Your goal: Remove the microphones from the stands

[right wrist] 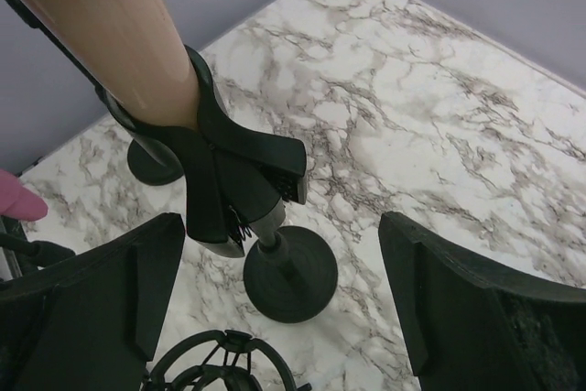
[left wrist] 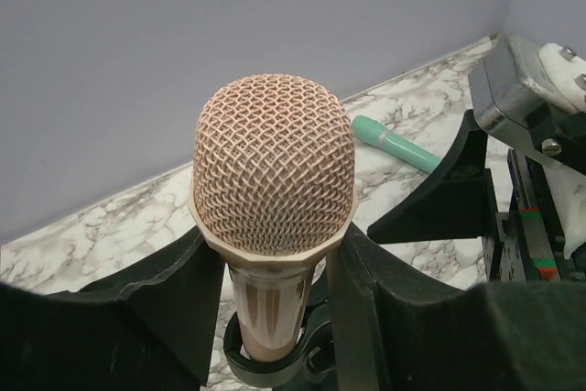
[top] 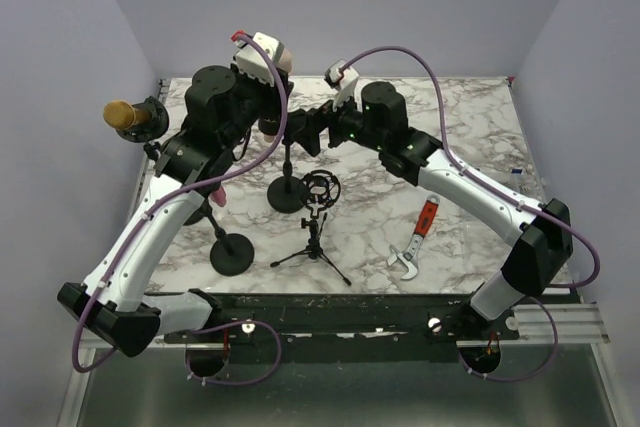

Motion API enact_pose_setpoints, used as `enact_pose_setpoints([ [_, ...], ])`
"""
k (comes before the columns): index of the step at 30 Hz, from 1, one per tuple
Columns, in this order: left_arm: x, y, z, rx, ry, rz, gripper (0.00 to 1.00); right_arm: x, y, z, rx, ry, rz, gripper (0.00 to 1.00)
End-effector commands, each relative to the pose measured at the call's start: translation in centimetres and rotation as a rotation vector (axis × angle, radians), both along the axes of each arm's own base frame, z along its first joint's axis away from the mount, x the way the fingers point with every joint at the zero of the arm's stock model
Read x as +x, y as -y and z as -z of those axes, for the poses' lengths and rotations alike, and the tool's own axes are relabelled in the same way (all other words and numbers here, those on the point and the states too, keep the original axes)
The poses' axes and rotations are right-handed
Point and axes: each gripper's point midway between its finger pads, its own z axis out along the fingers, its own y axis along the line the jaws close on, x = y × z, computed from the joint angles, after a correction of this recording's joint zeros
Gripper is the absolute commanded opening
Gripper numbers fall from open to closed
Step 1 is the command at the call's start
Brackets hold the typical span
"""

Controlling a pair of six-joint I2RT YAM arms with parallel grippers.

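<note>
**A:** So, how far along are we getting with the microphone (left wrist: 273, 171)?

**B:** Not far, we are judging. It is sitting in the clip (right wrist: 240, 164) at the top of the stand (right wrist: 291, 274), with its mesh head rising above the stand.

**A:** Are we holding it?

**B:** We are bracketing it with the left gripper (left wrist: 273, 237). The fingers (left wrist: 156, 309) are lying on either side of the body, just above the stand's clip. They are appearing to press on it, though the shadow there is making contact hard to confirm.

**A:** And the right gripper (right wrist: 282, 226)?

**B:** Its jaws are standing wide apart and touching nothing. It is hanging above the stand's base, with the stand's pole showing between the jaws in the wrist view.

**A:** So what are we leaving undone?

**B:** Nearly everything, we are thinking. The right gripper is not yet steadying the stand. We are also needing to slide the microphone out of the clip and carry it clear of the stand.
</note>
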Motion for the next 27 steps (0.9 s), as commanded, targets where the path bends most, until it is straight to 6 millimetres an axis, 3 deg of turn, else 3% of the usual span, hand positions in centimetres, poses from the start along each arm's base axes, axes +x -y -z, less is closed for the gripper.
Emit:
enact_pose_setpoints([
  [1,-2.0,0.2,-1.5,-0.013,0.092,0.079,0.0,-1.3,-0.5,-1.8,0.038,0.104,-0.145,0.96],
  [5,-2.4,0.4,-1.3,-0.012,0.1,0.099,0.0,-2.8,-1.1,-1.7,0.06,0.138,-0.312,0.96],
  [18,-2.8,0.4,-1.3,-0.019,0.105,0.108,0.0,-2.7,-3.7,-1.1,0.075,0.165,-0.48,0.92],
  [21,-2.8,0.4,-1.4,-0.02,0.106,0.109,0.0,-2.3,-4.2,-0.8,0.085,0.143,-0.485,0.75],
  [22,-2.9,0.4,-1.4,-0.02,0.106,0.11,0.0,-2.3,-4.4,-0.6,0.086,0.136,-0.494,0.6],
  [25,-2.9,0.3,-1.6,-0.02,0.11,0.107,0.0,-2.3,-4.5,-0.3,0.079,0.139,-0.5,0.02],
  [27,-3.1,0.2,-1.7,-0.022,0.111,0.107,0.0,-1.6,-4.2,0.0,0.073,0.142,-0.452,0.01],
])
